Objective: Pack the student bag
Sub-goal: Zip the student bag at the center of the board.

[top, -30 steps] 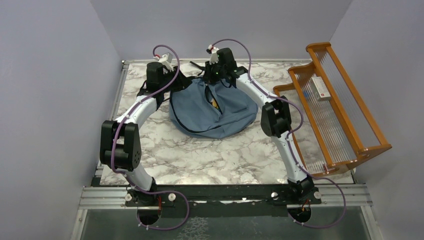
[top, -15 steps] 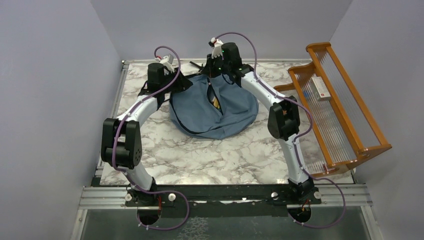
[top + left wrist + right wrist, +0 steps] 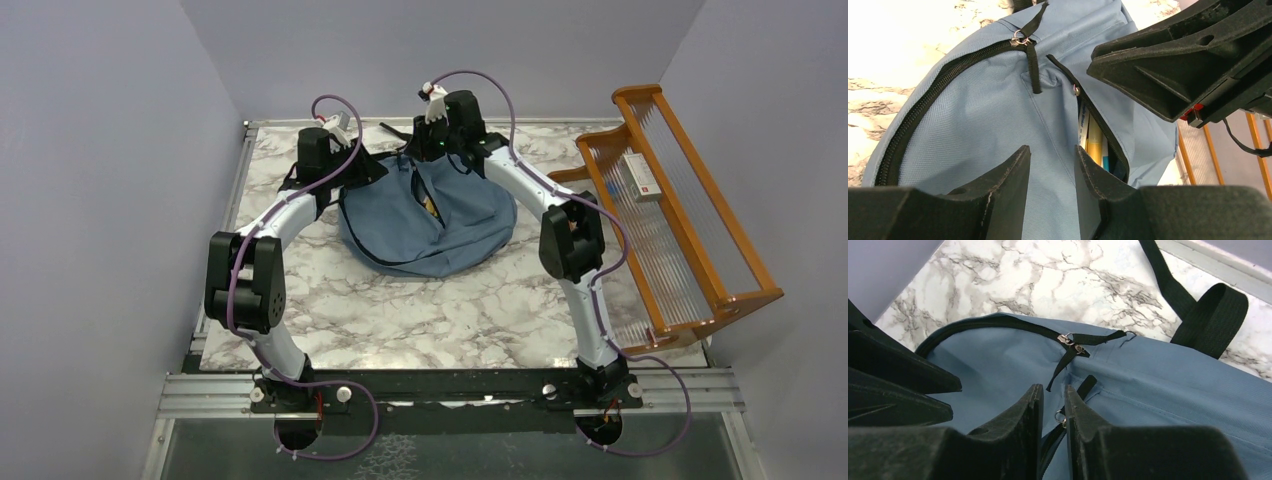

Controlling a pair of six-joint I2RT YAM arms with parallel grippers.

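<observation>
Student bag (image 3: 450, 230) is lying on the counter (image 3: 330, 300), right under both hands. Right hand (image 3: 1053, 390) is straddling the zipper pull (image 3: 1088, 384), probably to zip. Left hand (image 3: 1052, 152) is likely steadying the fabric. Can't tell if either's actually gripping.

Top camera: fixed, high behind arm bases, looks down and forward over whole table (image 3: 330, 290); far off, bag (image 3: 450, 235) and rack (image 3: 680, 200) both in frame. Left wrist camera: just behind left gripper (image 3: 1052, 150), very close to bag, faces across it toward rack. Right wrist camera: just behind right gripper (image 3: 1053, 387), equally close, faces table's far edge. All three share bag's top with zippers.
</observation>
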